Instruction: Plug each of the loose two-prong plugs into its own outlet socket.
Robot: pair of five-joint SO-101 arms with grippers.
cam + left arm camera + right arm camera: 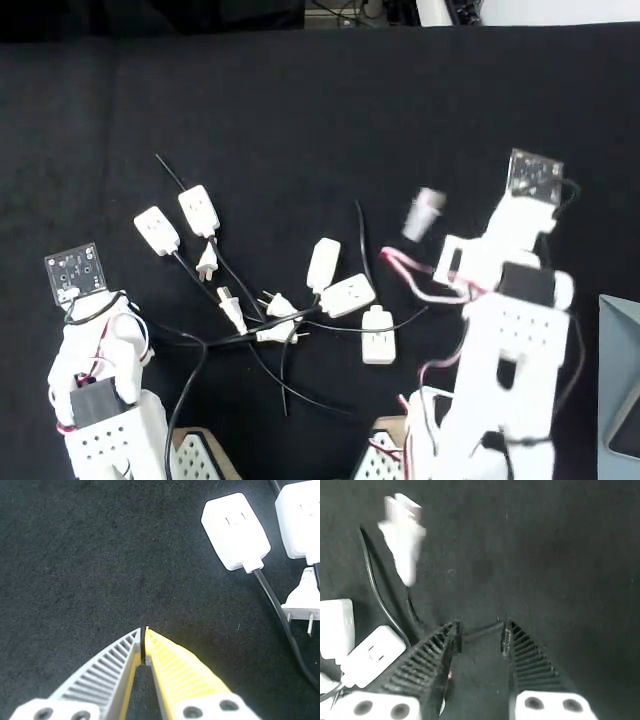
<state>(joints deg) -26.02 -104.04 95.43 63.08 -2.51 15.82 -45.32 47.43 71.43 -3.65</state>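
Observation:
Several white outlet sockets lie on the black cloth: two at the left [156, 230] [199, 210] and three near the middle [323, 263] [348, 295] [378, 333]. Loose two-prong plugs [207, 262] [231, 308] [278, 303] lie among black cords between them. One more plug [423, 213] is blurred, just left of the right arm; it is also in the right wrist view [402, 535]. My right gripper [480, 626] is open over bare cloth, short of that plug. My left gripper [145, 630] is shut and empty, near a socket [235, 530] and a plug [305, 600].
Black cords [200, 350] trail from the plug cluster toward the front edge between the two arm bases. A grey container [620, 380] sits at the right edge. The far quarter of the cloth [300, 100] is bare.

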